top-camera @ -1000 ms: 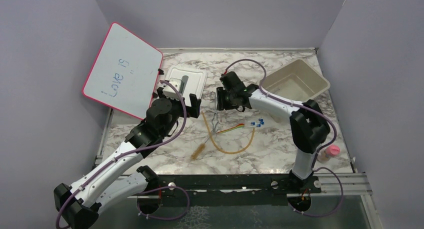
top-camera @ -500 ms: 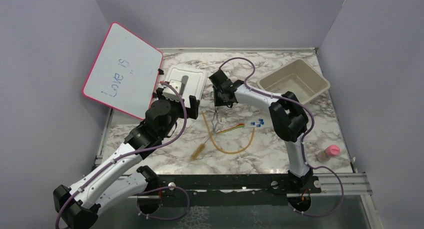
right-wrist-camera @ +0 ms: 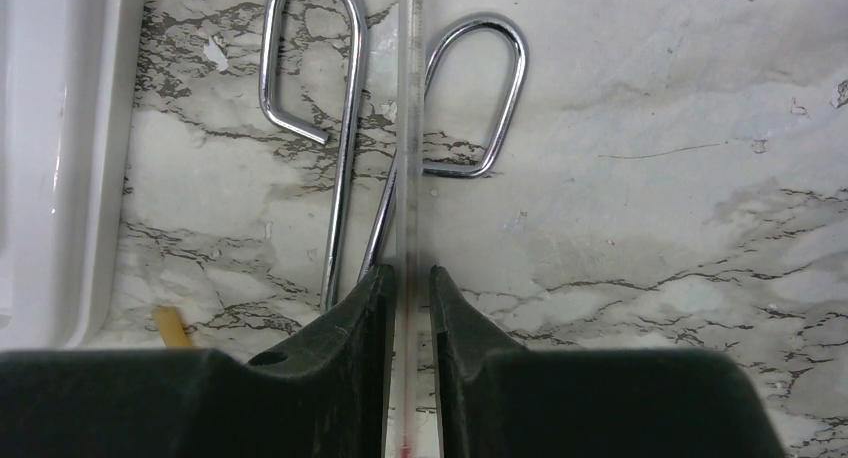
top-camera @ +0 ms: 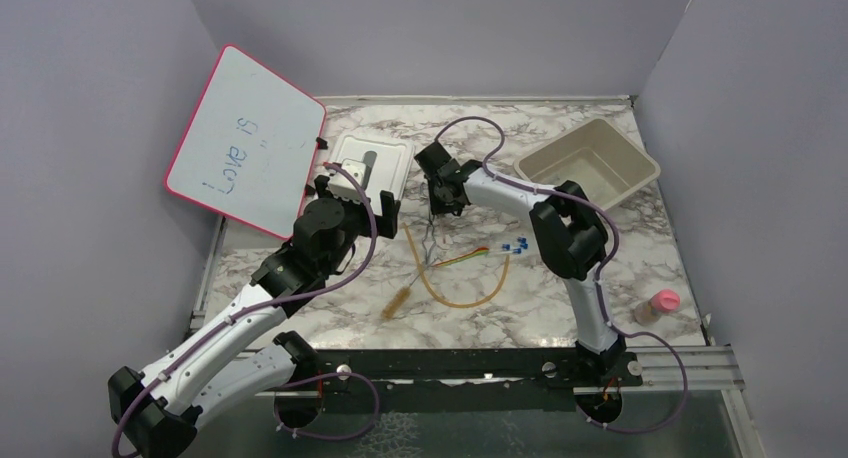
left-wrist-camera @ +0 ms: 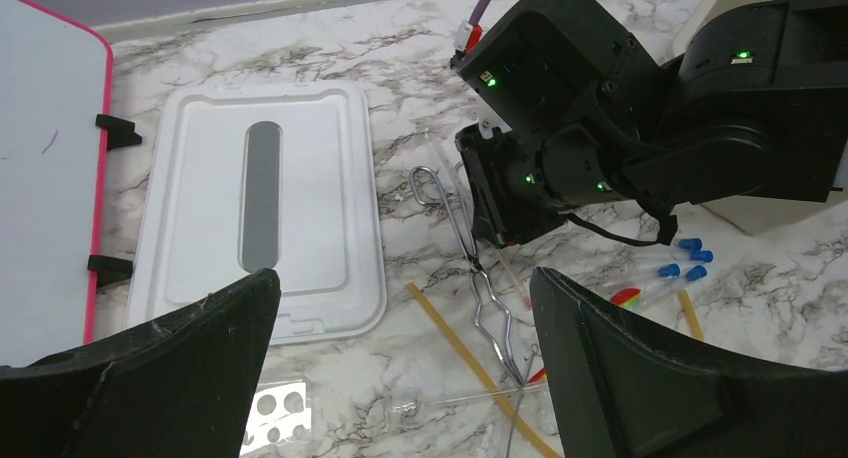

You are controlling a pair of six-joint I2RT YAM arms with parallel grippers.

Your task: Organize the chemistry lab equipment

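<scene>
In the right wrist view we see the right end effector (right-wrist-camera: 410, 278) low over the table (top-camera: 560, 308). Its two dark fingers stand narrowly apart, one on each side of a thin clear rod (right-wrist-camera: 408, 128), and a sliver of marble shows on both sides of the rod. The rod runs straight up the frame and crosses the silver tongs (right-wrist-camera: 345, 128), whose two rounded wire loops lie just beyond the fingertips. In the top view the tongs (top-camera: 430, 240) sit just below that end effector (top-camera: 437, 200), near the frame's centre.

The left end effector (left-wrist-camera: 405, 278) hangs with its fingers spread wide and nothing between them. It is above the table, just below a white tray (left-wrist-camera: 200, 178).

Lower in the top view, the amber tube (top-camera: 470, 298) bends in a soft U. The green-orange stick (top-camera: 462, 257) slants across it, and the tan-bristled brush (top-camera: 400, 300) lies to its left. The tiny blue pieces (top-camera: 518, 246) are grouped to its upper right.

The smooth, flat tray (right-wrist-camera: 60, 128) edges the left side of the right wrist view, close to the tongs. A beige bin (top-camera: 558, 144) stands at the upper right of the top view, and a pink-framed whiteboard (top-camera: 245, 143) leans at the upper left. Bare veined marble lies open along the bottom and right, up to a pink-capped bottle (top-camera: 660, 303) at the table's edge.
</scene>
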